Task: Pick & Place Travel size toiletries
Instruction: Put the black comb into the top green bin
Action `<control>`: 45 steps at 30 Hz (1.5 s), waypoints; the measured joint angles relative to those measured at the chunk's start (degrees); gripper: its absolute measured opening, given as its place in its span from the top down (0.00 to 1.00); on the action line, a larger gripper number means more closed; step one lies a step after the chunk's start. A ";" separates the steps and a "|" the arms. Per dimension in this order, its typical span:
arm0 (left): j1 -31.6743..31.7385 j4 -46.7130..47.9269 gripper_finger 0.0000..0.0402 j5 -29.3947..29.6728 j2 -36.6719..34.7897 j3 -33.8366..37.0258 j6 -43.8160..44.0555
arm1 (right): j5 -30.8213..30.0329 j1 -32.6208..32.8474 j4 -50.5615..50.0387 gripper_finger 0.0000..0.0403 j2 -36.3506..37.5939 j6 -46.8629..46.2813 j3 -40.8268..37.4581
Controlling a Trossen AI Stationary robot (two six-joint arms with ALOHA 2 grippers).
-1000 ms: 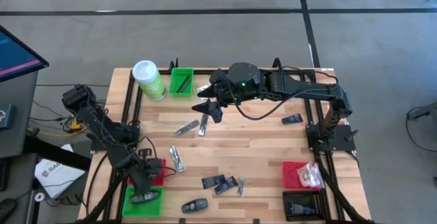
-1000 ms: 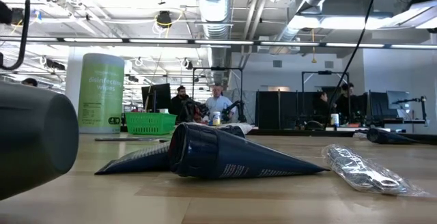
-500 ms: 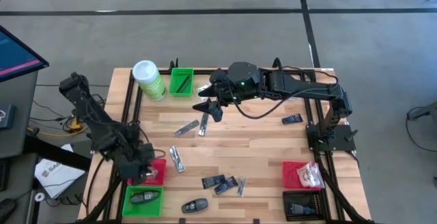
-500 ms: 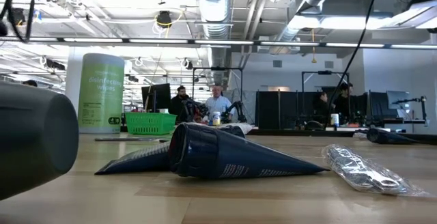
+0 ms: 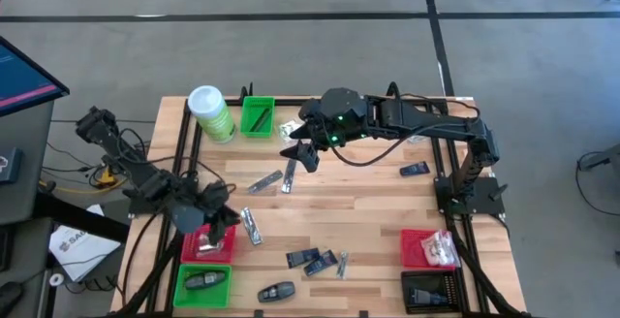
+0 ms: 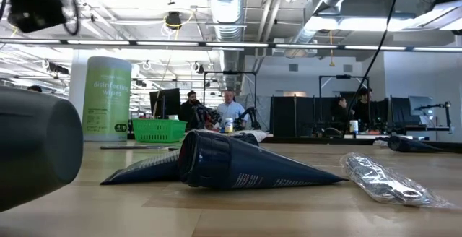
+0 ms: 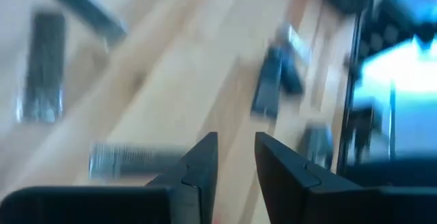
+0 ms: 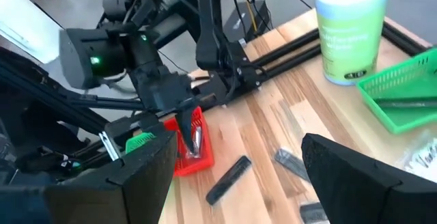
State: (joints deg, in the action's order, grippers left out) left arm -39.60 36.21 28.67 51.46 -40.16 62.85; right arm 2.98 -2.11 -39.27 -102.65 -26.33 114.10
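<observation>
left gripper [image 5: 225, 218] over the near-left red bin [image 5: 209, 245], fingers a narrow gap apart, empty; right gripper [image 5: 302, 153] wide open at far centre above silvery packets [image 5: 264, 179]; dark packets [image 5: 302, 257] near centre.

You have a pale striped wooden bench [image 5: 368, 211], red bins [image 5: 418, 247], green bins [image 5: 258, 117], and silvery packets [image 5: 251, 226].
</observation>
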 joint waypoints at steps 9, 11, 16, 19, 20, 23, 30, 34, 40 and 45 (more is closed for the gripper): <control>6.64 -16.47 0.85 13.17 0.00 0.80 -7.18 | -0.02 1.32 0.01 0.25 0.00 -0.17 0.00; 7.71 -20.12 0.88 13.13 0.06 1.06 -8.87 | -0.02 2.22 -0.14 0.25 0.00 0.70 0.00; 9.85 -28.65 0.93 12.25 2.62 1.38 -11.50 | -0.02 5.28 -0.43 0.25 0.00 3.17 0.00; 11.44 -34.68 0.97 10.47 6.16 1.38 -11.62 | -0.62 7.08 -0.56 0.25 0.00 4.68 0.00; 11.85 -36.63 0.98 9.76 7.59 1.38 -11.62 | -1.03 7.68 -0.89 0.25 0.00 5.17 0.00; 13.47 -43.48 0.99 8.28 12.15 1.38 -11.55 | -1.33 9.03 -3.24 0.25 0.76 6.61 0.00; 16.73 -61.11 0.99 7.70 21.44 1.38 -11.44 | -1.55 11.51 -7.58 0.25 3.10 9.70 0.05; 18.09 -64.03 0.99 7.74 24.86 0.09 -11.41 | -1.89 12.39 -9.64 0.25 4.66 12.08 0.11; 19.88 -64.26 0.99 7.40 29.56 -4.09 -11.55 | -3.02 12.65 -14.66 0.25 5.54 14.77 -0.04; 21.16 -64.11 0.99 6.36 33.09 -7.20 -11.61 | -3.05 12.66 -14.42 0.28 8.86 15.00 -4.57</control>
State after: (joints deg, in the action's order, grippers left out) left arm -18.44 -27.90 35.04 84.55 -47.36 51.24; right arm -0.06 10.55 -53.69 -93.80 -11.33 109.53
